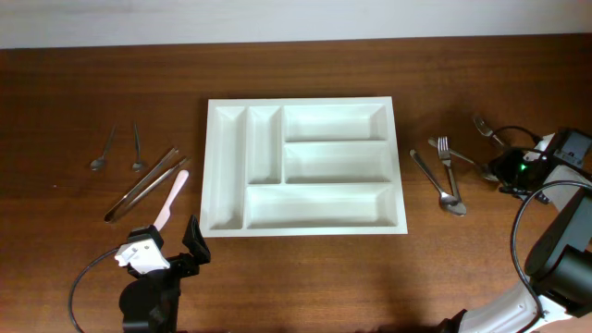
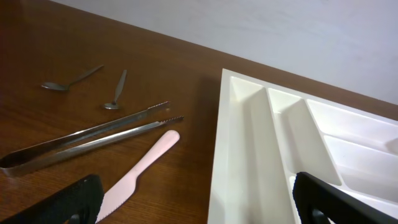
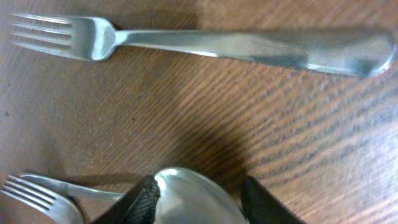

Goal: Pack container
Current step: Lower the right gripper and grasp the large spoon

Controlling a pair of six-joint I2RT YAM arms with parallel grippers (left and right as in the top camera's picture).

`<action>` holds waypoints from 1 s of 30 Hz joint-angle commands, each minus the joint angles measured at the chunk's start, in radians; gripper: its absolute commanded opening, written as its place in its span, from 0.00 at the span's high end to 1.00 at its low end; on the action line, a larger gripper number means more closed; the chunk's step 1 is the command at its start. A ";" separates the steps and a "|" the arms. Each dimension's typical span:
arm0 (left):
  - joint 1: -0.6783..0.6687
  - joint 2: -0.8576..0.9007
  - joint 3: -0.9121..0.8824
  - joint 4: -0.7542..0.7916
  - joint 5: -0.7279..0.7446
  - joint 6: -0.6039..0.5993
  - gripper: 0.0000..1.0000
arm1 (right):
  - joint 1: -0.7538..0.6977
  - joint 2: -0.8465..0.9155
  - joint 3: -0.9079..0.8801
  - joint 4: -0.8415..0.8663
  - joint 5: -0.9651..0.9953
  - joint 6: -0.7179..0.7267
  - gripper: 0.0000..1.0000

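right wrist: spoon (image 3: 186, 194) between right tool (image 3: 200, 202) fingers | overhead: partly hidden

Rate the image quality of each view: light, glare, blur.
Overhead: even light, sharp, the white tray bright but not blown out. Left wrist: tongs crisp, dark claw fingers soft at the bottom edge. Right wrist: very close, fork handle blurs rightward, spoon bowl glares.
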 commanded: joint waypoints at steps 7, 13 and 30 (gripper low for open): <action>0.003 -0.006 -0.003 -0.001 0.011 0.015 0.01 | 0.005 0.035 -0.010 -0.011 -0.005 0.022 0.96; 0.003 -0.006 -0.003 -0.001 0.011 0.015 0.01 | 0.005 0.035 -0.010 -0.011 -0.007 0.022 0.96; 0.003 -0.006 -0.003 -0.001 0.011 0.015 0.01 | 0.005 -0.095 0.140 -0.079 -0.240 -0.048 0.96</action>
